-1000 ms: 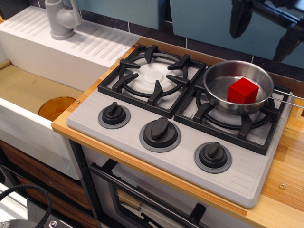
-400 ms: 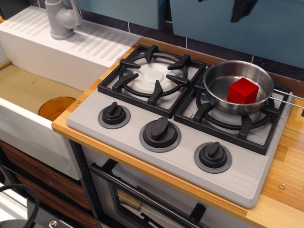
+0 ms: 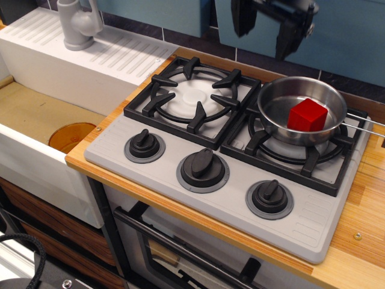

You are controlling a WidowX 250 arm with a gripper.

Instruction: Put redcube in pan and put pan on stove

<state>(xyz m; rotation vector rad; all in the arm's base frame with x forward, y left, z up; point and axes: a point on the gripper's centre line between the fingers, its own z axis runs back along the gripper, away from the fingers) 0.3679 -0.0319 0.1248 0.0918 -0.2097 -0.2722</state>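
Note:
The redcube (image 3: 307, 115) lies inside the shiny steel pan (image 3: 278, 109). The pan rests on the right burner grate of the grey stove (image 3: 180, 158), its wire handle pointing right. My gripper (image 3: 263, 35) hangs open and empty at the top of the view, above and behind the gap between the two burners, up and to the left of the pan. Its two black fingers (image 3: 243, 18) point down with nothing between them.
A white sink (image 3: 36, 114) with a grey faucet (image 3: 79, 23) sits to the left. An orange disc (image 3: 71, 136) lies in the basin. Three black knobs (image 3: 203, 168) line the stove front. The wooden counter edge (image 3: 361, 241) runs at the right. An oven door is below.
The gripper has moved left along the top of the view, from above the pan's right side to above the middle of the stove. The pan and cube have not moved.

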